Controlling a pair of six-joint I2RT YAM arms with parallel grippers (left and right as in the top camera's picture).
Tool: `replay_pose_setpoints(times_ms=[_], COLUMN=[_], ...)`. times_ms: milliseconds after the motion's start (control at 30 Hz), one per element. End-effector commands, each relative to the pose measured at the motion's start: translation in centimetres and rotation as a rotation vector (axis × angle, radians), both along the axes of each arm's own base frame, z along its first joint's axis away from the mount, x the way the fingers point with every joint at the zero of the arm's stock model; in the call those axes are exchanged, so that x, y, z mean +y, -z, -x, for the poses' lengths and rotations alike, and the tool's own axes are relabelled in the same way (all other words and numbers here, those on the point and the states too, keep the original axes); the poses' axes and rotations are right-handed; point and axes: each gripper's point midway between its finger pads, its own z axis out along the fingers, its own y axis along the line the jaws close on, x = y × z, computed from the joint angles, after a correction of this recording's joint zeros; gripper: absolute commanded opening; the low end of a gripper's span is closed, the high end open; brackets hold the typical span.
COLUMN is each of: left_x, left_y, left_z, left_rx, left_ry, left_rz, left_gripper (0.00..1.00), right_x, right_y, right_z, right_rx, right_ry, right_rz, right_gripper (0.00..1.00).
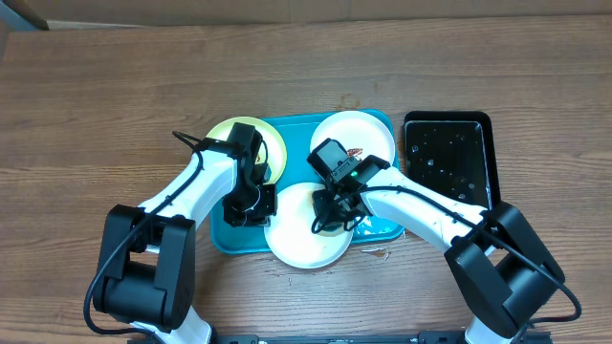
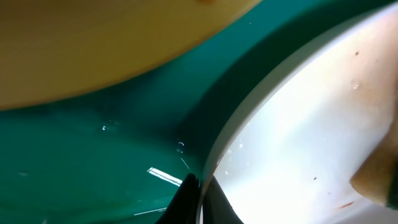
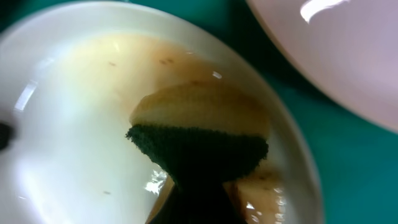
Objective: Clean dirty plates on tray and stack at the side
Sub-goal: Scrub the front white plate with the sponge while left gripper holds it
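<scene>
On the turquoise tray (image 1: 297,134) lie three plates: a pale yellow-green one (image 1: 247,134) at the back left, a white one (image 1: 356,134) at the back right with a brown smear, and a white front plate (image 1: 296,244) that overhangs the tray's near rim. My left gripper (image 1: 251,205) (image 2: 199,183) is shut on that front plate's left rim (image 2: 249,118). My right gripper (image 1: 330,215) (image 3: 199,199) is shut on a yellow sponge with a dark green face (image 3: 199,140), pressed onto the front plate (image 3: 68,124), which shows a pale brown film. The right fingertips are hidden behind the sponge.
A narrow glossy black tray (image 1: 448,158), wet with droplets, stands just right of the turquoise tray. The wooden table (image 1: 96,115) stretches out to the left and at the back. In the left wrist view the yellow-green plate (image 2: 93,43) lies close above the tray floor (image 2: 93,155).
</scene>
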Motion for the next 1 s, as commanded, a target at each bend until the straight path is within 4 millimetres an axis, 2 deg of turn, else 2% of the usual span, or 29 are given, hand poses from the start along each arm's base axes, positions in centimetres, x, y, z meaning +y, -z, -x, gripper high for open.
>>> replay_pose_setpoints(times_ms=[0, 133, 233, 300, 400, 500, 600, 667, 700, 833, 900, 967], left_x=[-0.1, 0.0, 0.0, 0.0, 0.0, 0.0, 0.0, 0.0, 0.0, 0.0, 0.0, 0.0], left_y=[0.1, 0.1, 0.1, 0.1, 0.1, 0.1, 0.1, 0.1, 0.1, 0.1, 0.1, 0.1], left_z=[-0.5, -0.4, -0.4, -0.4, -0.4, -0.4, -0.4, -0.4, -0.4, -0.4, -0.4, -0.4], left_rx=[-0.003, 0.0, 0.0, 0.0, 0.0, 0.0, 0.0, 0.0, 0.0, 0.001, 0.0, -0.001], left_ry=[-0.016, -0.016, -0.016, -0.016, -0.016, -0.017, -0.016, -0.016, -0.016, -0.017, -0.019, -0.02], left_rz=[-0.006, -0.007, -0.007, -0.007, -0.007, -0.007, -0.007, -0.007, -0.007, -0.007, -0.008, -0.008], left_gripper=[0.04, 0.04, 0.04, 0.04, 0.04, 0.04, 0.04, 0.04, 0.04, 0.04, 0.04, 0.04], right_x=[2.3, 3.5, 1.6, 0.3, -1.4, -2.6, -2.1, -1.4, -0.8, 0.6, 0.8, 0.6], right_y=[-0.8, -1.6, -1.1, -0.6, 0.1, 0.6, 0.5, 0.3, 0.0, -0.9, -1.0, -0.7], right_z=[-0.5, -2.4, -3.5, -3.3, -1.8, 0.0, 0.4, -0.7, -1.4, -3.9, -4.1, -3.4], right_rx=[-0.028, -0.115, -0.176, -0.174, -0.112, -0.038, -0.022, -0.078, -0.114, -0.224, -0.234, -0.201], right_ry=[-0.032, -0.027, 0.013, 0.026, 0.023, 0.013, -0.015, -0.057, -0.062, -0.043, -0.041, -0.049], right_rz=[-0.099, -0.147, -0.042, 0.026, 0.1, 0.149, 0.125, 0.101, 0.081, 0.027, 0.017, 0.025], right_gripper=[0.05, 0.09, 0.11, 0.11, 0.1, 0.04, 0.04, 0.06, 0.11, 0.15, 0.15, 0.14])
